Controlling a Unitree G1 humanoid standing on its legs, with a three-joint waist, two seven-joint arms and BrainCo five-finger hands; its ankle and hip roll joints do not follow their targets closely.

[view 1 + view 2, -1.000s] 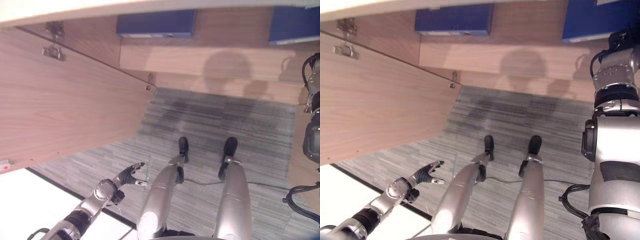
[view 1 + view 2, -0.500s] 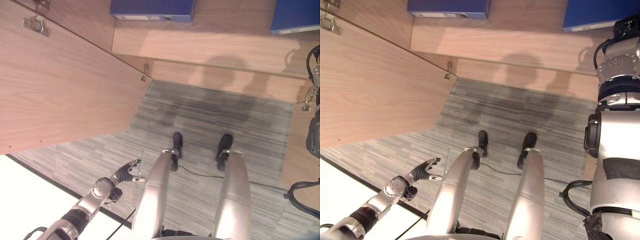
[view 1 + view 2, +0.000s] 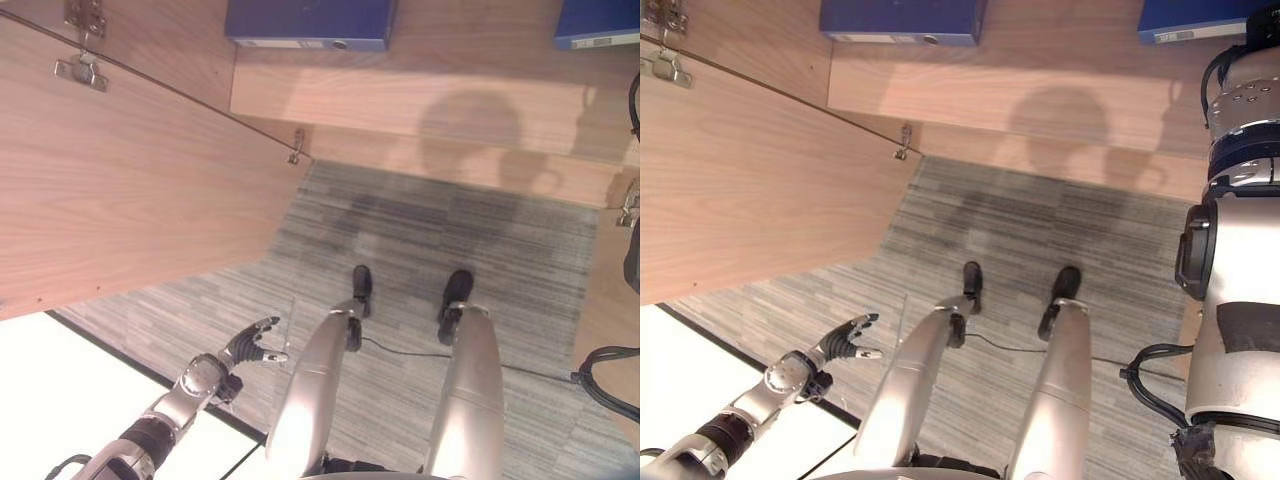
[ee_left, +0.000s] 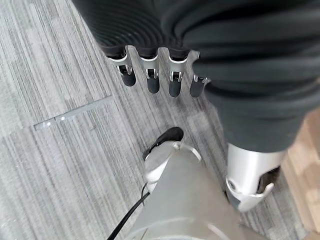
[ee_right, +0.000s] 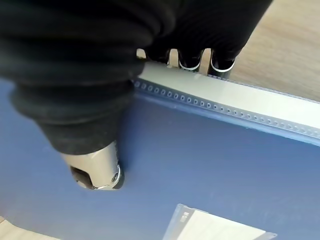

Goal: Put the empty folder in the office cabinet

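folder point(image 5: 210, 165), blue, lies under the right hand point(image 5: 95, 125): thumb flat on the cover, fingers point(image 5: 220, 65) hooked over its far edge beside a strip of punched sleeves, so the hand is clamped on it, likely to steady it as it goes onto the wooden shelf point(image 3: 400, 105). in the eye views this folder sits at about 1 o'clock on that shelf; a second blue folder point(image 3: 305, 25) stands at 11 o'clock. the cabinet door point(image 3: 120, 190) hangs swung wide at 9 to 10 o'clock, clear of the opening. the left hand point(image 3: 248, 345) hangs at 7 o'clock above the grey carpet point(image 3: 430, 230), fingers loosely spread, holding nothing.
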